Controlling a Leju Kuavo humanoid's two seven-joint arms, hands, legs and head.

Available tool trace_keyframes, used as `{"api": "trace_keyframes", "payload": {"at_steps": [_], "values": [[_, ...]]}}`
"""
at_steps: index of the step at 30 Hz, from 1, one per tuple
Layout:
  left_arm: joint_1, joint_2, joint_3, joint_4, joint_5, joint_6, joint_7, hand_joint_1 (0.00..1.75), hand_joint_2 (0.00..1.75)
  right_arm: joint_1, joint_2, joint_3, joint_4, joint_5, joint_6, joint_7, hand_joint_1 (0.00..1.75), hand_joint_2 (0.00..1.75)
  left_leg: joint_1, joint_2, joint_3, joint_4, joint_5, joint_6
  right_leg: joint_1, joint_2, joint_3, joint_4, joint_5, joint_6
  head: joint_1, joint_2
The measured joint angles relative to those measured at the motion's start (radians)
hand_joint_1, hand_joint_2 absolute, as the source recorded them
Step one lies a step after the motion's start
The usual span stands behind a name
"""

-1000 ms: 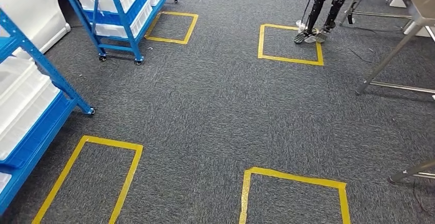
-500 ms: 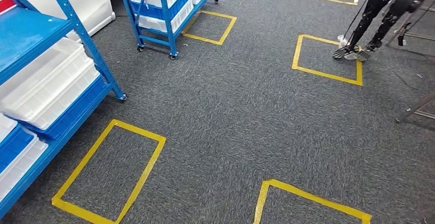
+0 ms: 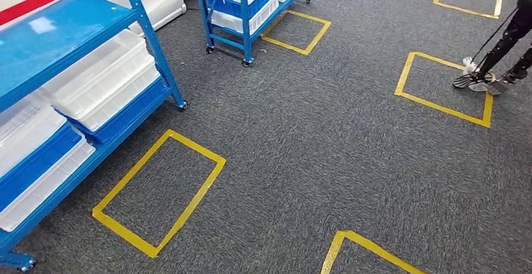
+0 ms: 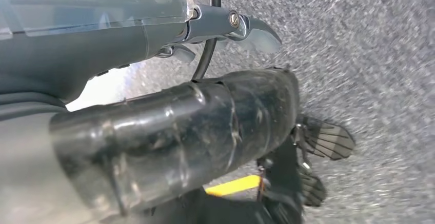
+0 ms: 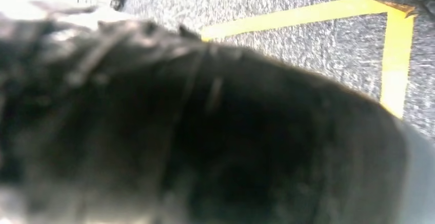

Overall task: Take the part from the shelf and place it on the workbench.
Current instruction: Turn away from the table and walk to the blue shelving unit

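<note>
Grey carpet (image 3: 326,136) ahead; blue shelf (image 3: 75,29) with white bins (image 3: 100,86) sits at frame left, nearer the left arm; hand states can't be told.

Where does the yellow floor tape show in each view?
Head view: yellow floor tape outlines a rectangle at lower left, beside the blue shelf.
Left wrist view: a short strip near the bottom edge, between dark parts.
Right wrist view: a corner at upper right.
Shared landmark: the grey carpet under the tape.
</note>
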Motion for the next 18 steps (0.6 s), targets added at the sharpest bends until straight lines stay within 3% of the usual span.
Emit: {"api": "trace_keyframes", "payload": {"at_steps": [1, 2, 3, 4, 6, 8, 10, 12, 13, 16, 17, 18], "values": [[-0.004, 0.000, 0.000, -0.001, 0.003, 0.003, -0.001, 0.00, 0.00, 0.000, 0.000, 0.000, 0.000, 0.000, 0.000, 0.000, 0.00, 0.00, -0.006, 0.019, 0.018, -0.034, -0.003, 0.009, -0.001, -0.014, 0.008, -0.002, -0.006, 0.007, 0.000, 0.000], [-0.006, 0.001, -0.001, -0.003, 0.007, 0.006, -0.002, 0.00, 0.00, -0.001, 0.001, 0.000, 0.000, 0.000, 0.000, 0.000, 0.00, 0.00, -0.010, 0.021, 0.026, -0.050, -0.012, 0.017, -0.002, -0.026, 0.015, 0.004, -0.005, 0.015, 0.000, 0.000], [-0.006, 0.002, -0.001, -0.004, 0.011, 0.008, -0.003, 0.00, 0.00, -0.003, 0.001, 0.000, -0.001, 0.000, 0.000, 0.000, 0.00, 0.00, -0.010, 0.004, 0.034, -0.057, -0.016, 0.024, -0.007, -0.036, 0.024, 0.010, -0.001, 0.024, 0.000, 0.000], [-0.004, 0.003, -0.001, -0.005, 0.014, 0.011, -0.004, 0.00, 0.00, -0.005, 0.002, 0.000, -0.003, 0.000, 0.000, 0.000, 0.00, 0.00, -0.009, -0.012, 0.046, -0.066, -0.016, 0.033, -0.011, -0.032, 0.029, 0.020, 0.001, 0.031, 0.000, 0.000], [-0.002, 0.004, -0.002, -0.006, 0.023, 0.014, -0.004, 0.00, 0.00, -0.009, 0.003, -0.001, -0.005, 0.001, 0.001, 0.000, 0.00, 0.00, -0.004, -0.040, 0.076, -0.078, -0.016, 0.049, -0.019, 0.020, 0.014, 0.069, -0.010, 0.040, 0.001, 0.000], [-0.006, 0.002, -0.003, -0.006, 0.029, 0.017, -0.004, 0.00, 0.00, -0.008, 0.003, -0.001, -0.006, 0.001, 0.001, 0.000, 0.00, 0.00, -0.001, -0.066, 0.095, -0.080, -0.020, 0.058, -0.022, 0.080, -0.056, 0.169, -0.047, 0.046, 0.002, 0.000], [-0.007, 0.001, -0.006, -0.006, 0.035, 0.019, -0.004, 0.00, 0.00, -0.004, 0.003, -0.001, -0.006, 0.003, 0.001, 0.002, 0.00, 0.00, 0.000, -0.101, 0.111, -0.080, -0.034, 0.059, -0.024, 0.095, -0.143, 0.263, -0.095, 0.054, 0.002, 0.000], [-0.001, 0.000, -0.008, -0.006, 0.040, 0.021, -0.003, 0.00, 0.00, 0.002, 0.002, -0.001, -0.006, 0.006, 0.000, 0.006, 0.00, 0.00, 0.004, -0.138, 0.139, -0.080, -0.056, 0.051, -0.024, 0.099, -0.186, 0.254, -0.114, 0.059, 0.002, 0.000], [0.002, -0.001, -0.008, -0.006, 0.042, 0.021, -0.002, 0.00, 0.00, 0.003, 0.002, -0.001, -0.006, 0.007, -0.001, 0.008, 0.00, 0.00, 0.007, -0.154, 0.155, -0.079, -0.070, 0.046, -0.026, 0.106, -0.188, 0.207, -0.087, 0.061, 0.002, 0.000], [0.004, -0.002, -0.009, -0.005, 0.045, 0.022, 0.000, 0.00, 0.00, 0.009, 0.003, -0.002, -0.002, 0.008, -0.003, 0.013, 0.00, 0.00, 0.013, -0.194, 0.191, -0.077, -0.117, 0.027, -0.028, 0.155, -0.183, 0.057, 0.101, 0.060, 0.002, 0.000], [0.004, -0.003, -0.009, -0.005, 0.046, 0.022, 0.000, 0.00, 0.00, 0.009, 0.003, -0.002, -0.001, 0.008, -0.002, 0.014, 0.00, 0.00, 0.014, -0.203, 0.200, -0.079, -0.126, 0.020, -0.026, 0.161, -0.179, 0.040, 0.133, 0.053, 0.002, 0.000], [0.004, -0.002, -0.010, -0.005, 0.046, 0.022, 0.001, 0.00, 0.00, 0.005, 0.003, -0.002, -0.002, 0.008, -0.002, 0.015, 0.00, 0.00, 0.015, -0.210, 0.202, -0.072, -0.122, 0.014, -0.022, 0.154, -0.168, 0.038, 0.129, 0.043, 0.002, 0.000]]}}
